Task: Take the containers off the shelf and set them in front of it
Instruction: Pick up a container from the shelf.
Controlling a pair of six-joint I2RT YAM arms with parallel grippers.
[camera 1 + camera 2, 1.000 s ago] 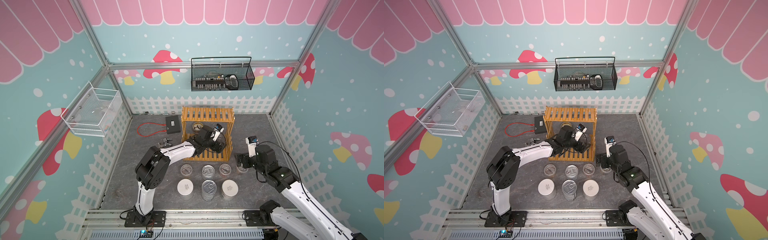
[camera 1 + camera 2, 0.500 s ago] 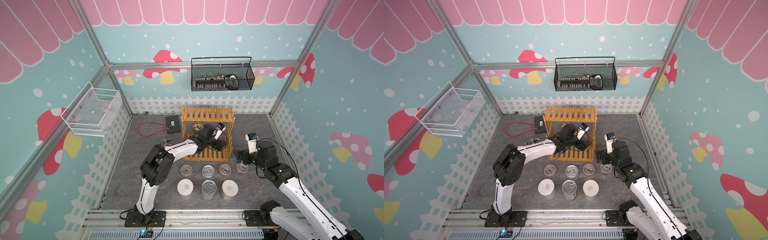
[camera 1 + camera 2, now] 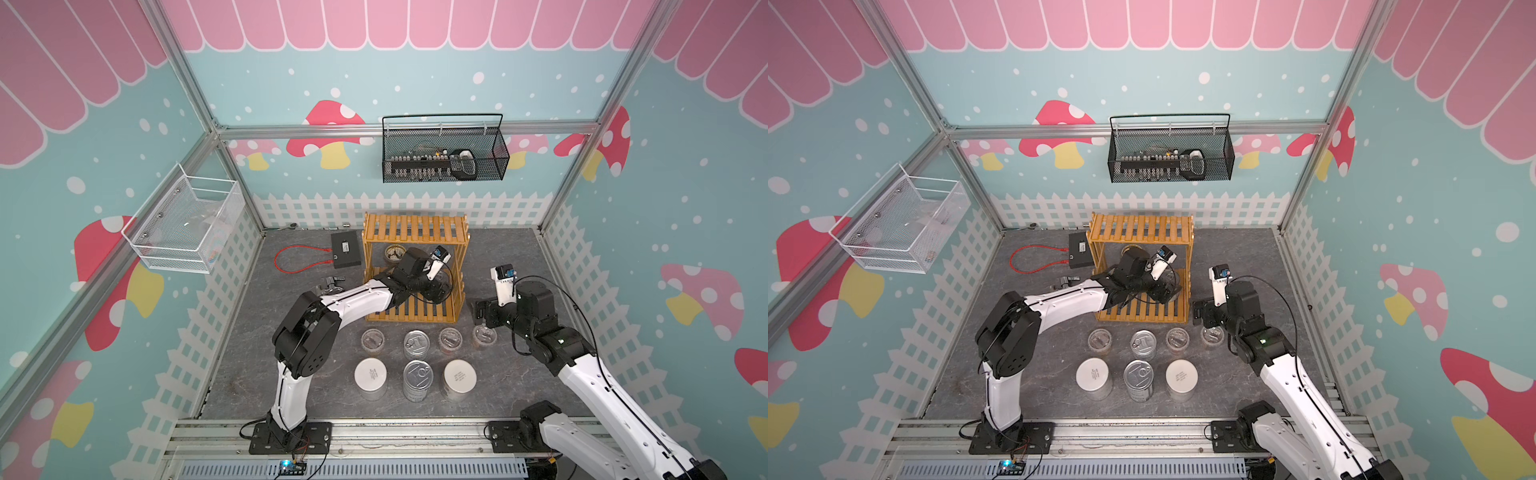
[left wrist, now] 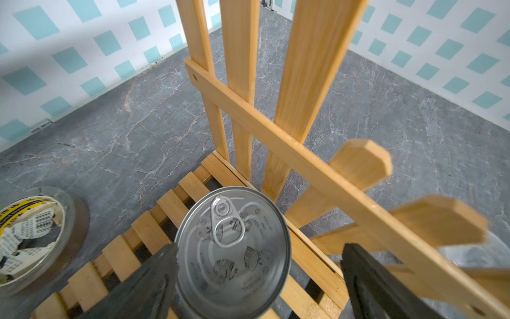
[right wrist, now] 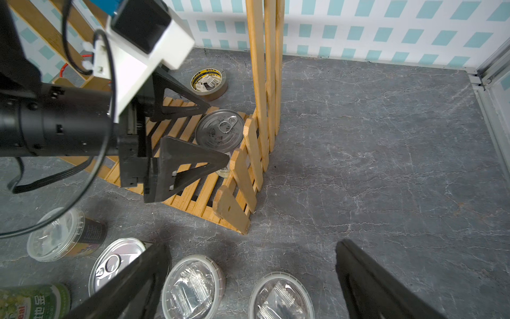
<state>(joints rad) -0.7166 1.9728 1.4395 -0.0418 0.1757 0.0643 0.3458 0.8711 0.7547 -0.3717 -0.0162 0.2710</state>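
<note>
Pull-tab tin [image 4: 233, 248] is sitting on the lower tier of the shelf [image 4: 118, 256], between your left gripper's [image 4: 259, 245] wide-open jaws, not clamped. Your right gripper [image 5: 252, 244] is hanging with jaws spread wide, holding nothing, clear tubs [image 5: 193, 287] just under them.

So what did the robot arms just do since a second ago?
The right gripper stayed hovering above the rightmost clear tub, jaws open, leaving it on the floor. The left gripper edged slightly further into the shelf; its open jaws now sit either side of the tin on the lower tier, not squeezing yet. The other containers out front and the shelf stayed put.
</note>
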